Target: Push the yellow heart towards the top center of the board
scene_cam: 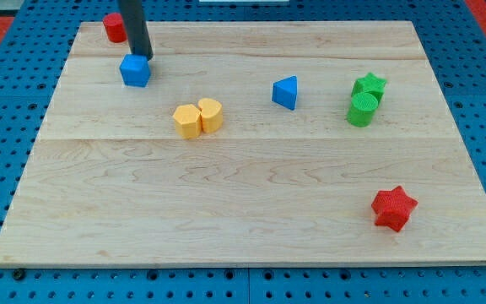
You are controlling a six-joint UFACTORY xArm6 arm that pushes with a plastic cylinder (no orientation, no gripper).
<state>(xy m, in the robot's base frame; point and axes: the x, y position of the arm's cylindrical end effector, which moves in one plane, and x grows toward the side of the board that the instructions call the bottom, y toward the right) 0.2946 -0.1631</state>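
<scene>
The wooden tabletop (251, 211) fills most of the view, smooth and pale, so small blocks should slide on it easily. The arm carries no claw, so nothing can spread or pinch; it ends in a dark rod whose upper part is cut off by the view's top edge, and my tip (144, 57) sits just behind the blue cube (135, 71), possibly touching it. The yellow heart (210, 114) lies left of centre, touching a yellow hexagonal block (187, 121) on its left; which of the pair is the heart is hard to make out. It looks light, rigid and prone to spinning, so a push low on its near side, through its middle, seems best. A red cylinder (113, 27) sits at the top-left corner, partly hidden by the rod. Elsewhere: a red star (393, 208), a green cylinder (361, 110) touching a green star (369, 85), and a blue triangle (285, 92).
</scene>
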